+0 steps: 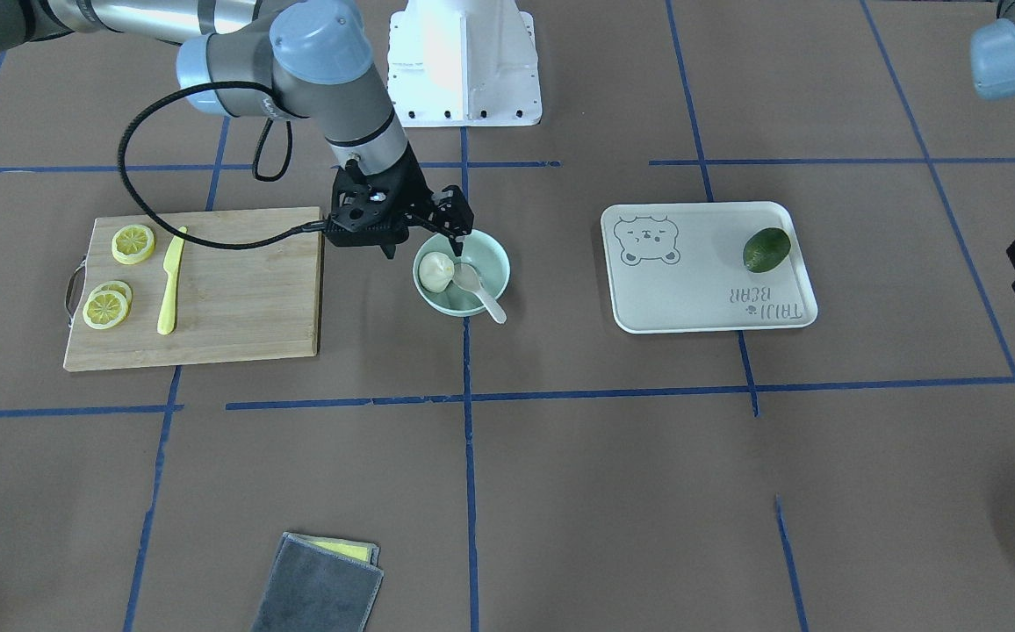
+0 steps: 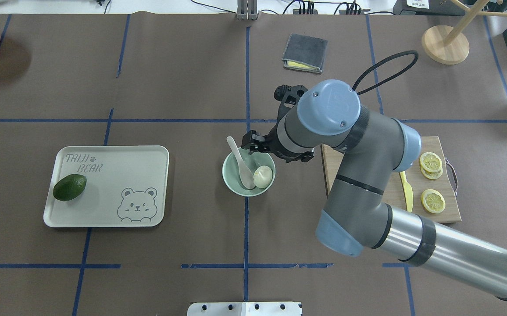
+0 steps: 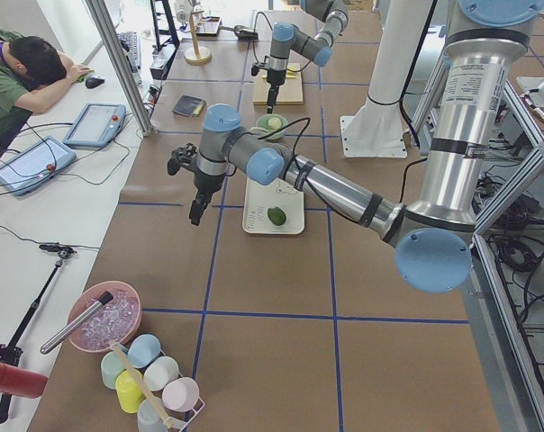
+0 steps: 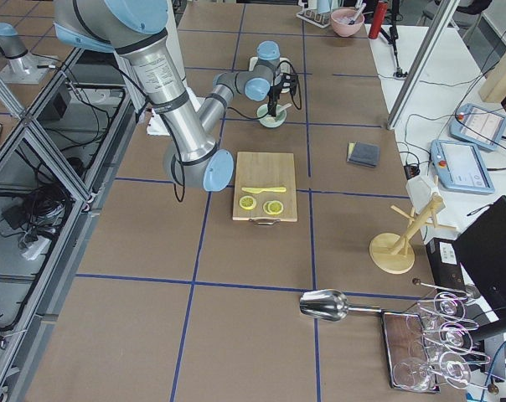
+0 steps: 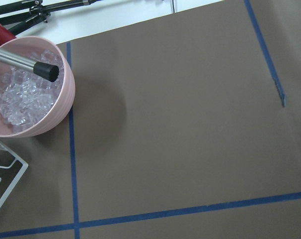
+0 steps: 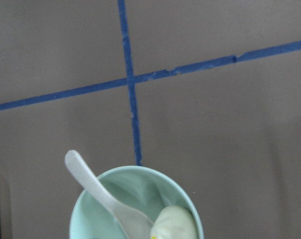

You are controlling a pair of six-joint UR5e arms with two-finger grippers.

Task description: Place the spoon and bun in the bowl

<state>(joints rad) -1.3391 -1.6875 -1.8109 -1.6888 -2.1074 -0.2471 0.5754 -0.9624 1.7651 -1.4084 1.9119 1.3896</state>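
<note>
Overhead exterior shows bun (image 2: 263, 176) and spoon (image 2: 240, 161) in the bowl (image 2: 231, 176), beneath the wide-spread, empty right jaws.

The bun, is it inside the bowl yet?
Inside: the bun lies within the mint-green bowl's rim, next to the spoon.

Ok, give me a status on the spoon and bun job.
Done: the bun and the spoon both lie in the bowl, with the spoon's handle sticking out over the rim. In hand: nothing; the right gripper hangs open over the bowl's edge. Left: seemingly only pulling that arm away.
</note>
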